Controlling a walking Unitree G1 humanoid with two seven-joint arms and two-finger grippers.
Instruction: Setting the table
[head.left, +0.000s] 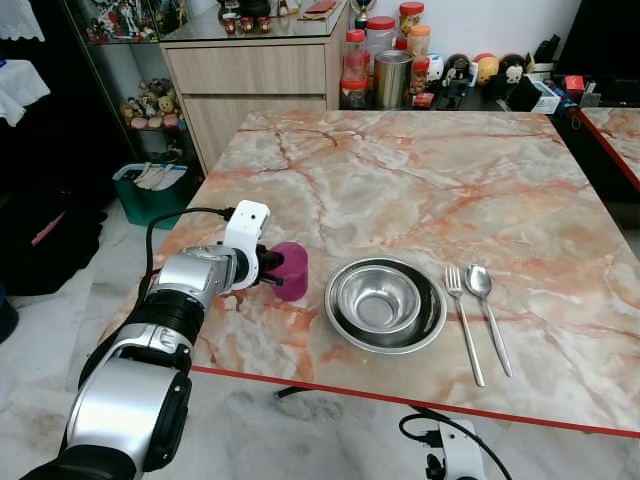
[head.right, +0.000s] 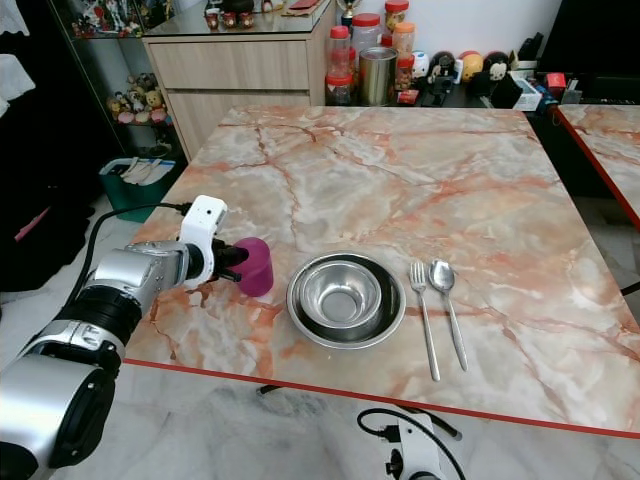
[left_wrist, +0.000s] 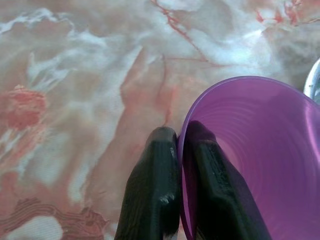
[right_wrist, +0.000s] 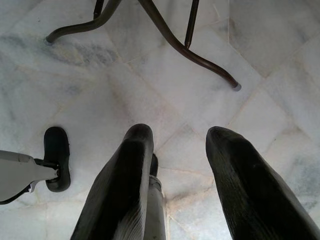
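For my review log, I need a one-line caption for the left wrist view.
Left gripper pinches the purple cup's rim, one finger inside and one outside, above the marble table.

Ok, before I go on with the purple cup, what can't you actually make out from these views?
- Whether the purple cup rests on the table or hangs just above it: its base is hidden in the left wrist view, unclear from the head views.
- Right end effector: points at the floor, below the table edge.
- Jar labels on the back counter: too small.
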